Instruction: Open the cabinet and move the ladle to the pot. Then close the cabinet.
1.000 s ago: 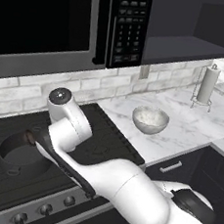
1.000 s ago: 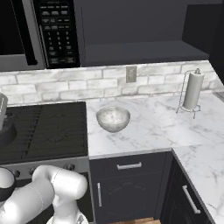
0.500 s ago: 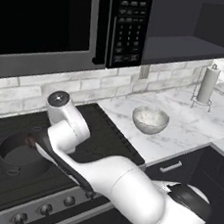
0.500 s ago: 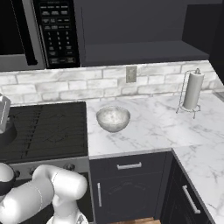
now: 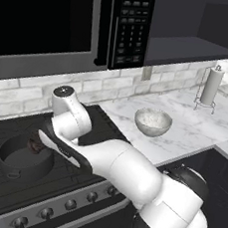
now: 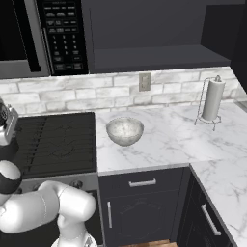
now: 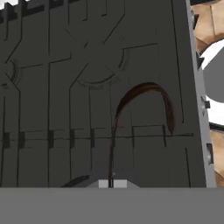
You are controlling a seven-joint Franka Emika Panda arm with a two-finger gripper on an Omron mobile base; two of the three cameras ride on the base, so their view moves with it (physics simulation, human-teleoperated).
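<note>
Ladle (image 7: 144, 103) clamped in closed gripper (image 7: 112, 183)

dark grey pot (image 5: 23, 157), brownish ladle (image 7: 144, 105), pale speckled bowl (image 6: 125, 130), white grey-veined marble worktop (image 6: 173, 140), black microwave (image 5: 71, 21)

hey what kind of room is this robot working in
A kitchen, computer-rendered by the look of it. A black gas stove with a dark pot on it sits under a microwave, and a marble counter holds a bowl and a paper towel holder.
</note>
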